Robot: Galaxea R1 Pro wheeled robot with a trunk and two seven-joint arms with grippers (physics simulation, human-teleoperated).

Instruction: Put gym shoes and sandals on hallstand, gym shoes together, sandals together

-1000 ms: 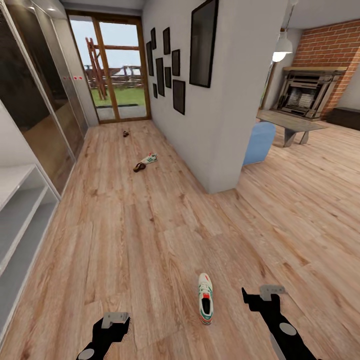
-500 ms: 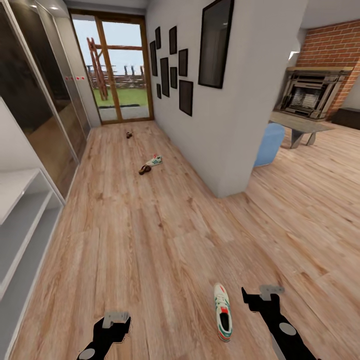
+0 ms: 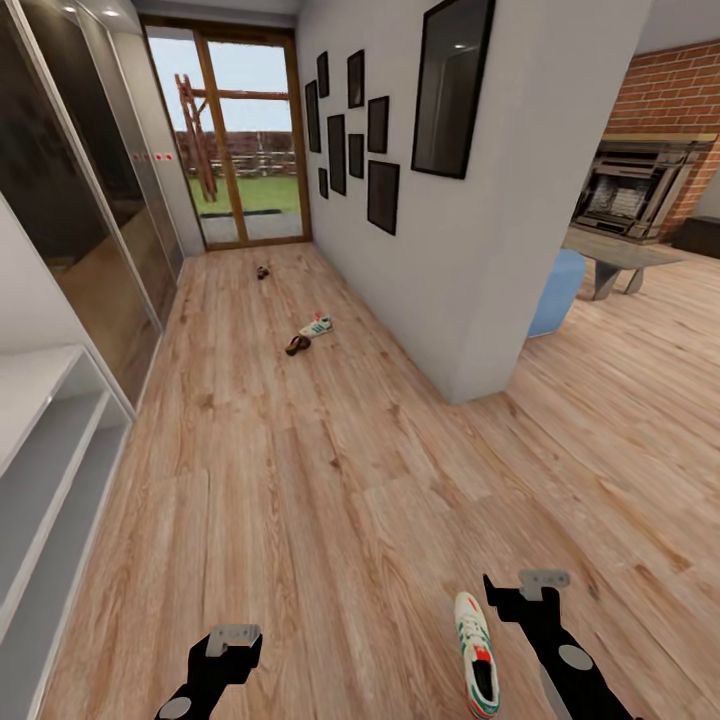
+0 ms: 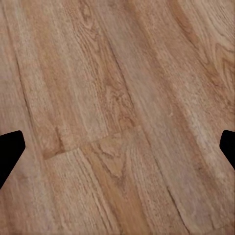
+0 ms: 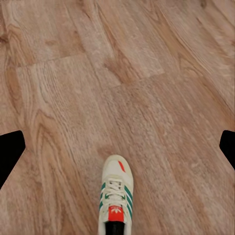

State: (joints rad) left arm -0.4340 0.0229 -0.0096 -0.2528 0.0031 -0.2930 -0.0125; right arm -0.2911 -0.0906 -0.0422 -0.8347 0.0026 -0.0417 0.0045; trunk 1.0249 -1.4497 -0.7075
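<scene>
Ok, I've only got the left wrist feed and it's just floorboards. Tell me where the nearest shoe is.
Observer: One gym shoe lies on the floor right beside the right gripper, on its inner side, toe pointing away from the robot.
Operator: Give me the other three.
Observer: Up the corridor, the second gym shoe lies with a sandal next to it; the other sandal is farther on, near the glass door.
Operator: Now the rack.
Observer: The hallstand stands along the wall on the robot's left, ahead of the left gripper.
</scene>
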